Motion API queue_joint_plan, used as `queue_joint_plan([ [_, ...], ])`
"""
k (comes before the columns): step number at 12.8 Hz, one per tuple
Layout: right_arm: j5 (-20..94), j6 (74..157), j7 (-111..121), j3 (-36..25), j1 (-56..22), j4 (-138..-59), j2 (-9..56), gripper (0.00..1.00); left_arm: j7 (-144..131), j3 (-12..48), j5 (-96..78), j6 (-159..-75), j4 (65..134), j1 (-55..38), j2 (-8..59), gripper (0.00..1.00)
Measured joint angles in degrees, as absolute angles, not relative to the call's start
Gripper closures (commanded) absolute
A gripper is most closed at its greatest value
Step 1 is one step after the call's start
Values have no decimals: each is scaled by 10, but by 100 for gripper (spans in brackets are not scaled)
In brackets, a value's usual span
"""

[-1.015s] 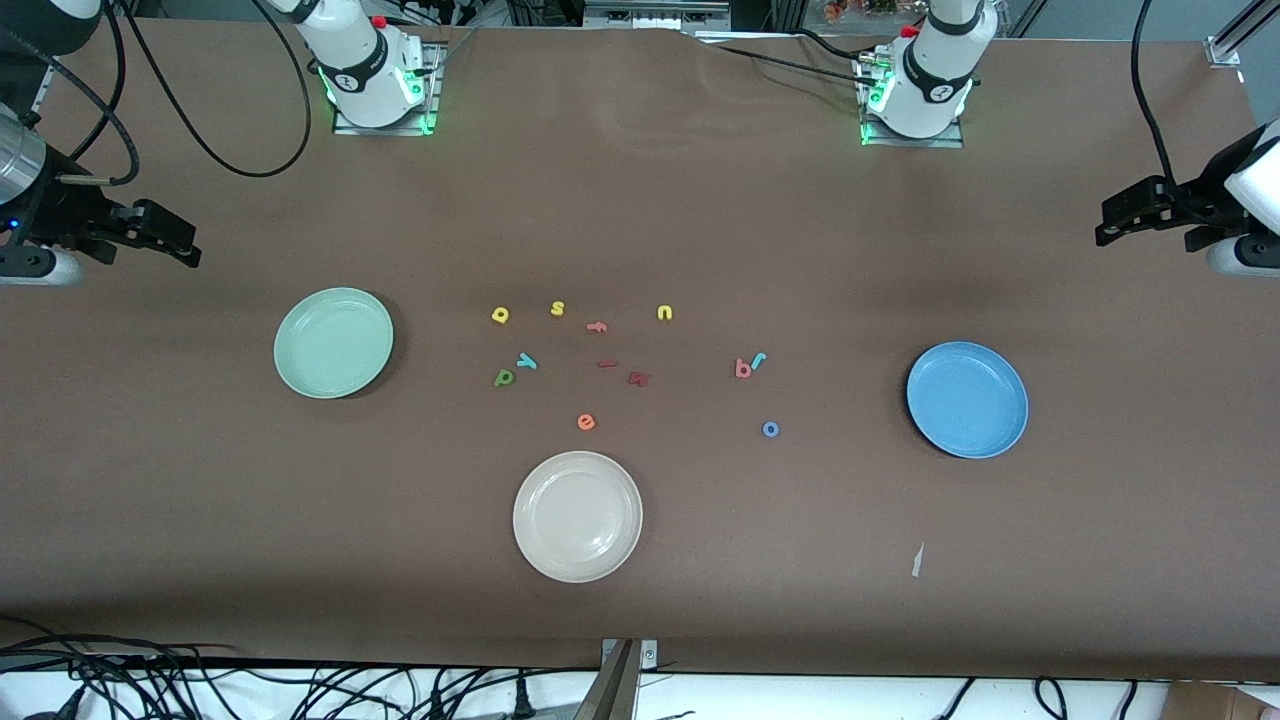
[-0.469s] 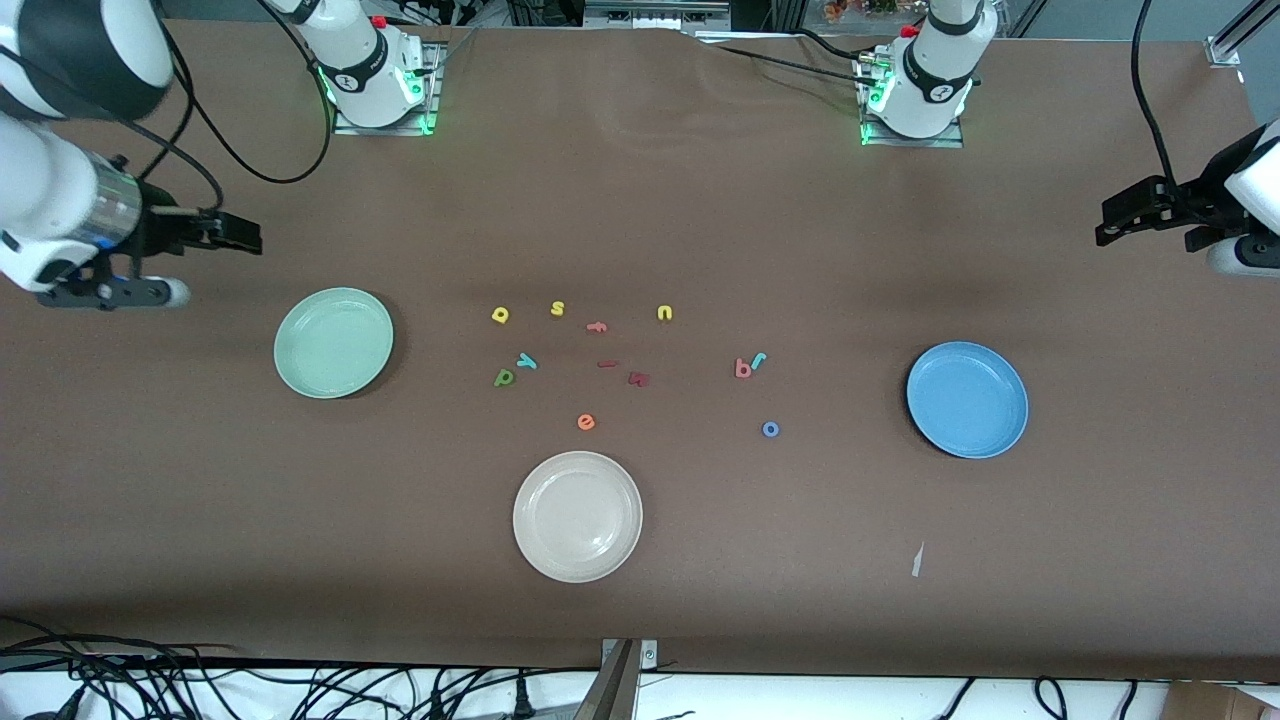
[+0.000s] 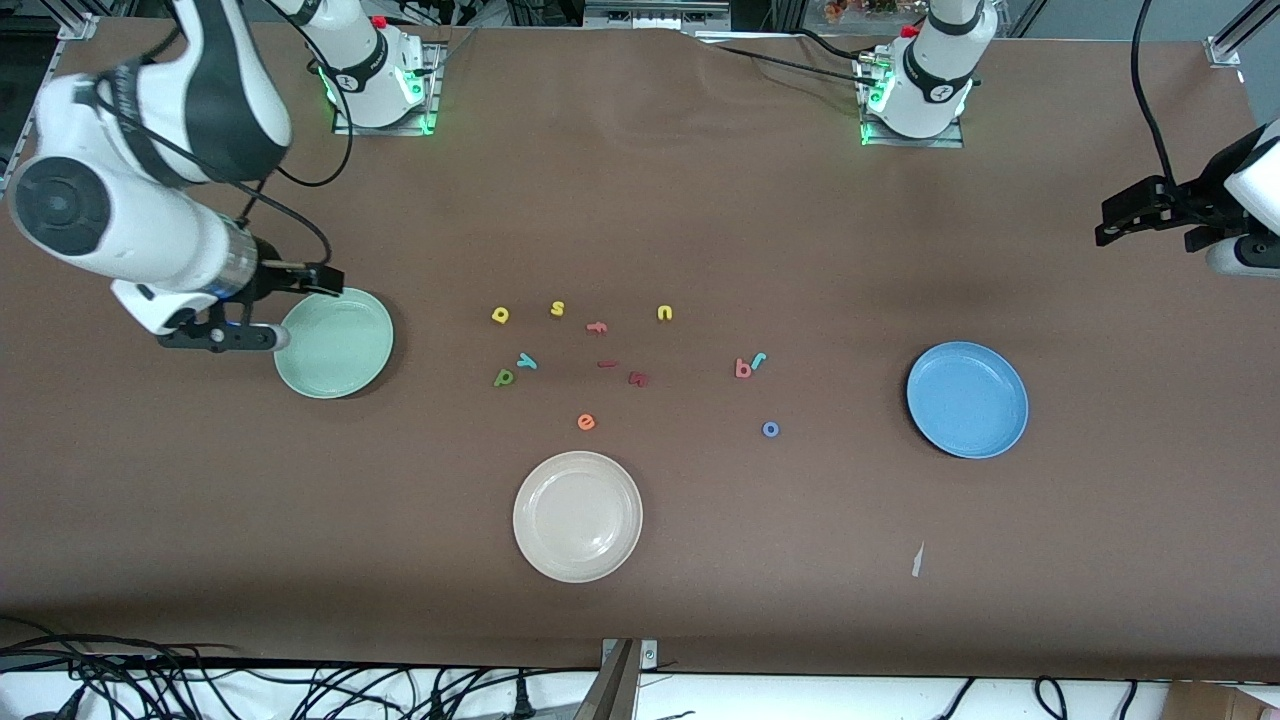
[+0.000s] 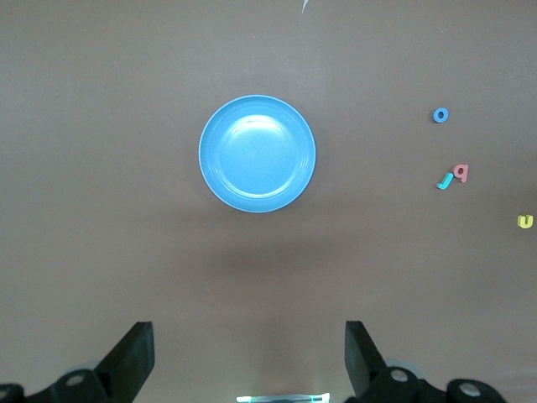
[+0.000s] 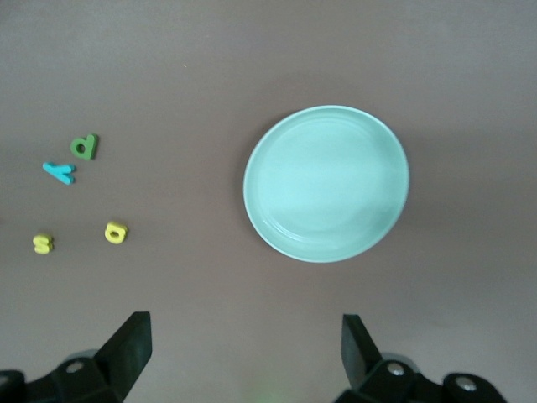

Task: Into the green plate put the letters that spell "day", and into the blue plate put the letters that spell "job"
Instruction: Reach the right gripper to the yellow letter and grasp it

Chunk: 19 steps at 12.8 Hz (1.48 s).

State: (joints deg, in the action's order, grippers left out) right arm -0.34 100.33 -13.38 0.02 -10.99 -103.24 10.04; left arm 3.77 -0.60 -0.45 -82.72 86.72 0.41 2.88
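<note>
The pale green plate (image 3: 334, 343) (image 5: 326, 183) lies empty toward the right arm's end. My right gripper (image 3: 328, 280) (image 5: 243, 332) hangs open over its rim, holding nothing. Toward the table's middle lie the dark green d (image 3: 504, 377) (image 5: 84, 147), cyan y (image 3: 526, 361) (image 5: 59, 171) and yellow a (image 3: 500, 315) (image 5: 116, 232). The salmon b (image 3: 742, 369) (image 4: 461, 172) touches the teal j (image 3: 759, 360) (image 4: 445, 180), and the blue o (image 3: 770, 429) (image 4: 440, 115) lies nearer the camera. The blue plate (image 3: 967, 399) (image 4: 257, 154) is empty. My left gripper (image 3: 1108, 226) (image 4: 247, 336) waits open at its own end.
A cream-white plate (image 3: 577, 516) sits nearest the camera. Other letters lie among the task's: yellow s (image 3: 557, 308), yellow u (image 3: 665, 313), red f (image 3: 597, 326), orange e (image 3: 586, 422) and two dark red pieces (image 3: 638, 378). A paper scrap (image 3: 917, 560) lies near the front edge.
The right arm has swung in from its end of the table until its gripper is over the green plate's rim. The left arm and all letters are unmoved.
</note>
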Motion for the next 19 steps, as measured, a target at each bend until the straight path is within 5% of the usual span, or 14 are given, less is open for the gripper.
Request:
queue_joint_plan([
  [13,-3,1438,-606,4,-311,-1254,201,8,38,-5,-4,-827,867,4,29,0],
  [19,-3,1516,-625,0,-312,-1296,226,13,36,4,-5,-827,867,3,29,0],
])
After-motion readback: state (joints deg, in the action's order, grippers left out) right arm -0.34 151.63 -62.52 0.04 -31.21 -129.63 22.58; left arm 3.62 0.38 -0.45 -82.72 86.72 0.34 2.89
